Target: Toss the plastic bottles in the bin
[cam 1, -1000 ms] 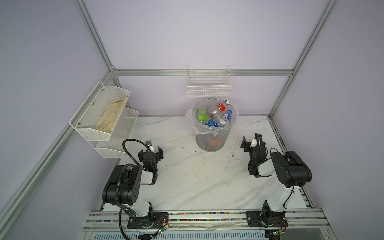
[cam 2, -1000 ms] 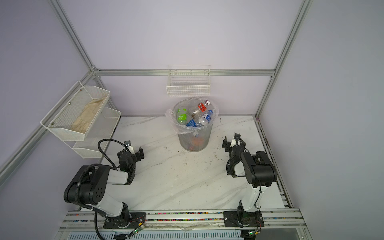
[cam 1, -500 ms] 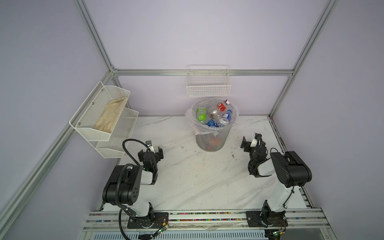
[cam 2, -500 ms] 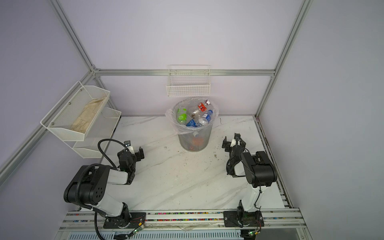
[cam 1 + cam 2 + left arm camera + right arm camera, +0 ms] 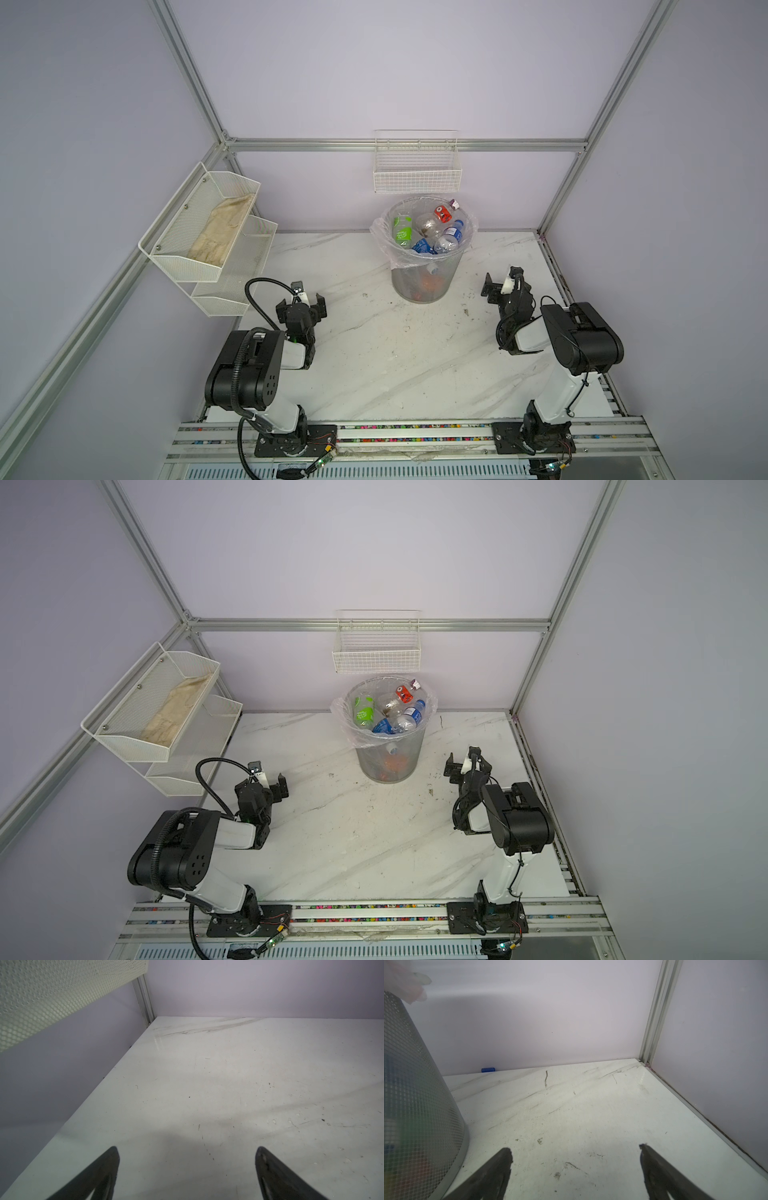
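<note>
I see the plastic bottles heaped inside the bin, my left fingers and right fingers spread wide, empty, flanking it over the bench.

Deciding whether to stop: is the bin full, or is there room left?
Nearly full: in a top view the plastic bottles are heaped close to the rim of the bin, with more showing through its mesh wall.

One round grey mesh bin, five visible plastic bottles, one white wire basket, one white two-tier mesh shelf, one beige cloth.
</note>
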Tool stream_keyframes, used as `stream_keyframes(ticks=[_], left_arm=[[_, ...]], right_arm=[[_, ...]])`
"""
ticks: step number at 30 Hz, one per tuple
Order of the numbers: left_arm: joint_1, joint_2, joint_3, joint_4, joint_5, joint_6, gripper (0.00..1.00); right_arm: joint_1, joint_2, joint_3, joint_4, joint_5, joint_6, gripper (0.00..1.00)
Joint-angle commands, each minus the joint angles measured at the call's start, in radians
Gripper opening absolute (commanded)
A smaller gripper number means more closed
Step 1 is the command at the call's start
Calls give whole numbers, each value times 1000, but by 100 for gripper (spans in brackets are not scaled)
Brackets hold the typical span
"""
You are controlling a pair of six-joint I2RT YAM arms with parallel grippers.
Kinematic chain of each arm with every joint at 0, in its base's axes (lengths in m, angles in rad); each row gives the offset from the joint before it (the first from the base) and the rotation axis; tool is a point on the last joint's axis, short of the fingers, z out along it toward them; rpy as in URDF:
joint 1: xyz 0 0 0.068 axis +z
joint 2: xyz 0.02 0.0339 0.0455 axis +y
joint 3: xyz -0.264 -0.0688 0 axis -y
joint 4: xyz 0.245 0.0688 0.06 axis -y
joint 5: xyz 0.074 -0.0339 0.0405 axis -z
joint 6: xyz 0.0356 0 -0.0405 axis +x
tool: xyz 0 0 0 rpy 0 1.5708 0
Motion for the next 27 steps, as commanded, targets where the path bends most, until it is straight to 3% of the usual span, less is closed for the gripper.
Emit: stream_keyframes(ticks=[1,27], left_arm=[[-3,-14,27,36,7,-5,100],[-23,-9,23,56,-17,15,100]], right_arm=[[5,-28,-3,18,-4,-13,97],[5,-30,-6,21,-4,-14,98]])
